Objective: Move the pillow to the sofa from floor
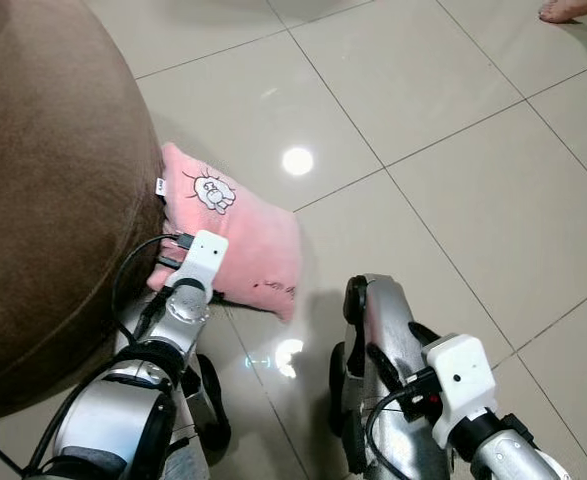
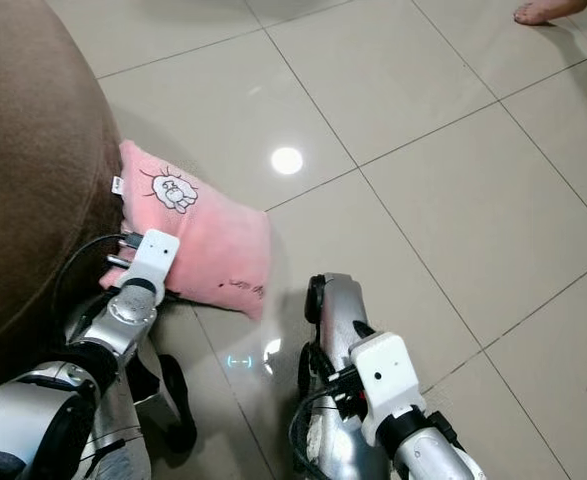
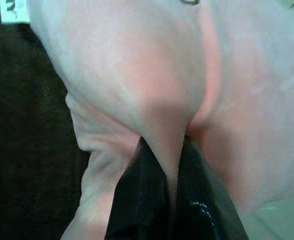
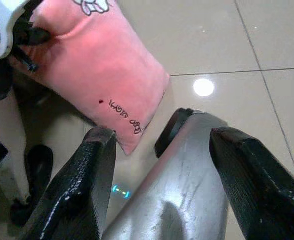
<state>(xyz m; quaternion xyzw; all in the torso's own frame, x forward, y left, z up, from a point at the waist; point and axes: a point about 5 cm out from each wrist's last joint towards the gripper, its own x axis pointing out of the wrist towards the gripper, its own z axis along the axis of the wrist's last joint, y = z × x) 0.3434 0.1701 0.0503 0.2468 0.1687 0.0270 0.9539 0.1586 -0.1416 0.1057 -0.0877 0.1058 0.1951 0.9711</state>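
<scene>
A pink pillow [image 1: 243, 235] with a white cartoon patch lies on the tiled floor, pressed against the side of the brown sofa [image 1: 43, 180]. My left gripper [image 3: 164, 150] is at the pillow's near edge by the sofa, shut on a pinched fold of pink fabric. In the eye views the white wrist camera [image 1: 201, 255] covers its fingers. My right gripper [image 4: 164, 137] hangs low to the right of the pillow, open wide, touching nothing. Between its fingers [image 4: 94, 165] a silver limb of my own body [image 1: 383, 325] shows.
Glossy beige tiles [image 1: 453, 150] stretch ahead and to the right, with a bright lamp reflection [image 1: 297, 161]. A person's bare foot [image 1: 573, 10] stands at the far right. The sofa's rounded bulk fills the left side.
</scene>
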